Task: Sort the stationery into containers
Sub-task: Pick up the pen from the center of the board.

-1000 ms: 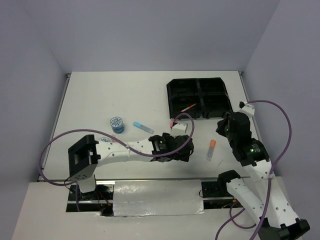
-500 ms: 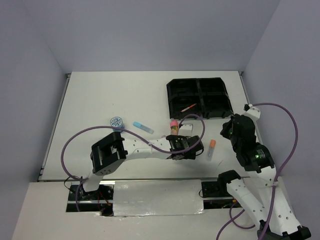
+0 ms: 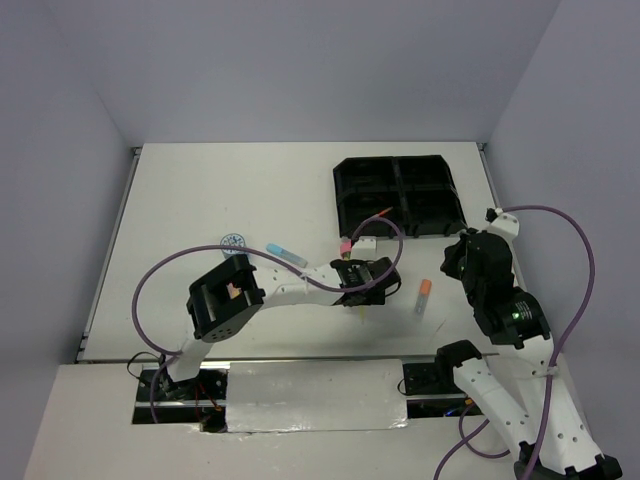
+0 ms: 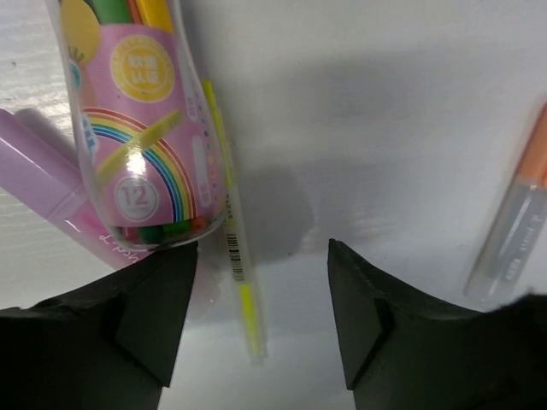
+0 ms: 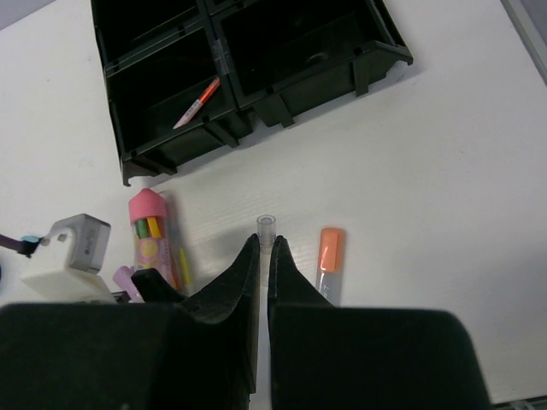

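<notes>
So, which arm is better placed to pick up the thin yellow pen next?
Left. The left gripper is open directly over the yellow pen, which lies between its jaws in the wrist view. The right gripper is shut and sits nearer the orange marker.

Black tray (image 3: 398, 190) has one orange pen (image 3: 378, 214) lying slanted in its near-left compartment. Orange marker (image 3: 423, 295) is flat around its 6 o'clock, blue marker (image 3: 286, 253) at 8.

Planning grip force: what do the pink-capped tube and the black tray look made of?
The pink-capped tube looks like clear glossy plastic: highlights streak it, coloured sticks show through. The black tray seems moulded plastic, semi-matte: thin ribbed walls, dull sheen.
</notes>
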